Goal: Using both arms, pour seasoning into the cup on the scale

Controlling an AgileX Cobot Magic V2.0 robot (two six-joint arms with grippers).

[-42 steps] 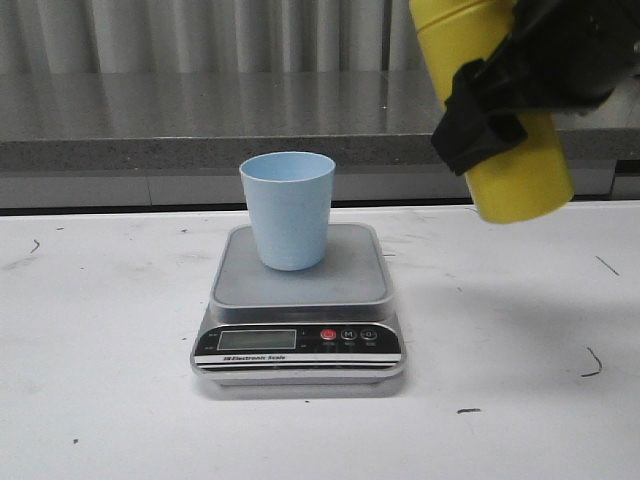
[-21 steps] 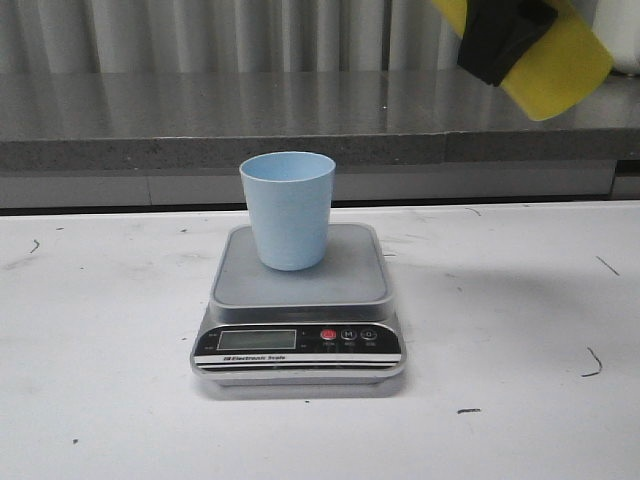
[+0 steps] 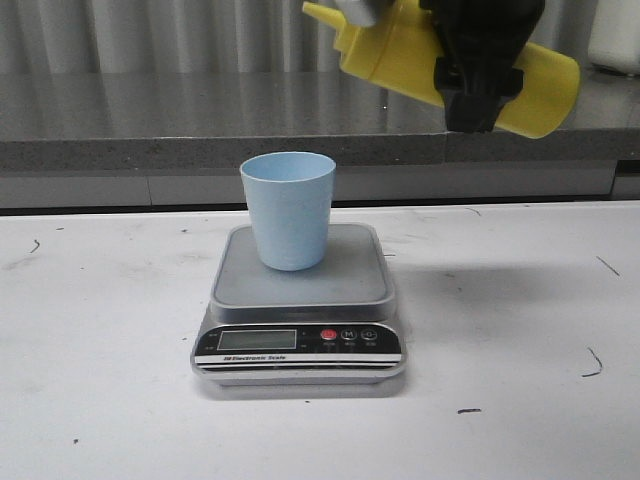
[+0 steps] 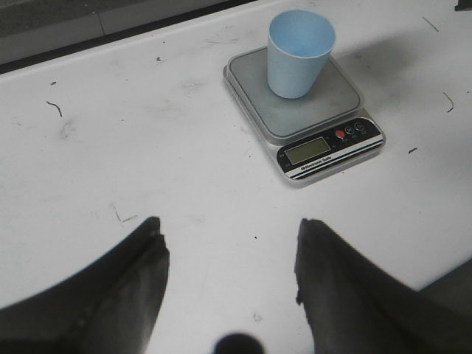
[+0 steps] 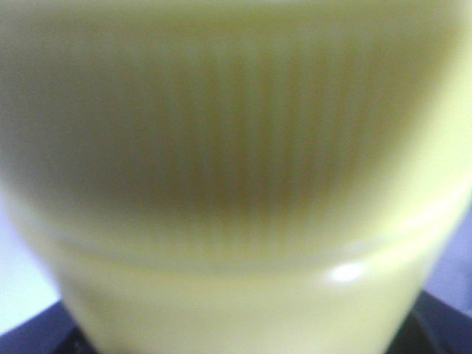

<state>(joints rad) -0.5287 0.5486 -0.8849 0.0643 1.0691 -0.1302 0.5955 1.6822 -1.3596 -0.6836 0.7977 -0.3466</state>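
Observation:
The light blue cup (image 3: 288, 208) stands upright on the silver-grey scale (image 3: 300, 285) at the table's middle. My right gripper (image 3: 478, 88) is shut on the yellow seasoning bottle (image 3: 400, 50), high above and to the right of the cup. The bottle lies almost level, its nozzle (image 3: 316, 11) pointing left, high over the cup's right side. The bottle (image 5: 236, 184) fills the right wrist view. My left gripper (image 4: 228, 240) is open and empty over bare table; the cup (image 4: 299, 51) and scale (image 4: 254, 99) lie well ahead of it.
A grey counter ledge (image 3: 150, 120) runs along the back of the white table (image 3: 520, 330). Small dark marks dot the tabletop. The scale's display (image 3: 257, 339) faces the front.
The right gripper has lifted the bottle, swung it left and tipped it from near upright to almost level, nozzle toward the cup. Cup and scale have not moved.

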